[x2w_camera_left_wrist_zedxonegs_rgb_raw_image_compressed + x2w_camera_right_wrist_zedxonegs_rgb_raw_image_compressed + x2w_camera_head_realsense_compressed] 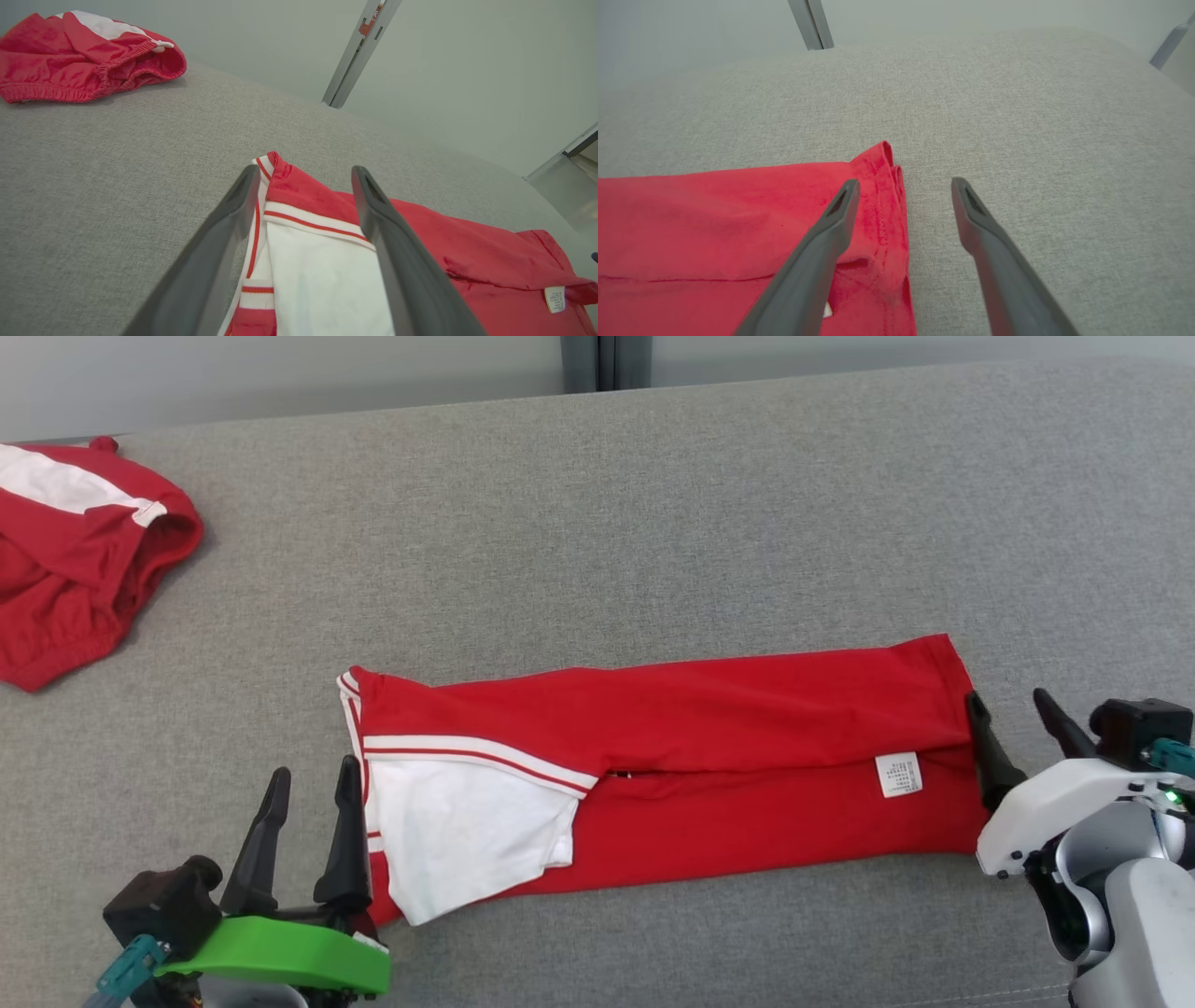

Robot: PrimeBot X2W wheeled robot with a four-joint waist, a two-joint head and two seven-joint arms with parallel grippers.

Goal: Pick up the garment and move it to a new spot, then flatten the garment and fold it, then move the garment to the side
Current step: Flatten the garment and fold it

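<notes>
Looking at a red garment (728, 728) folded into a long band, laid out flat on the grey fabric-covered tabletop (653, 504), right between the two tools.

Left tool (315, 767) sitting at one end of it, fingers spread wide apart, gripping nothing. From its own wrist camera: striped edge and white panel (322, 280) of the garment lying in the gap between the two fingers, red corner poking out just past the fingertips. No contact with the cloth, hanging above it.

Right tool (1006, 696) at the opposite end, also wide open, also empty. Inner finger over the hemmed red edge, outer finger over bare grey fabric, hem corner just ahead of the inner fingertip.

Small white label (898, 775) on the garment, near the right tool, a bit inward of its inner finger. Fold line running lengthwise from one tool toward the other.

Second red garment (75, 560) with a white stripe, crumpled up, well ahead of the left tool and off to its outer side, well apart from the folded one.

Pale wall and a grey metal post (588, 362) beyond the far edge, straight out ahead of both tools.
</notes>
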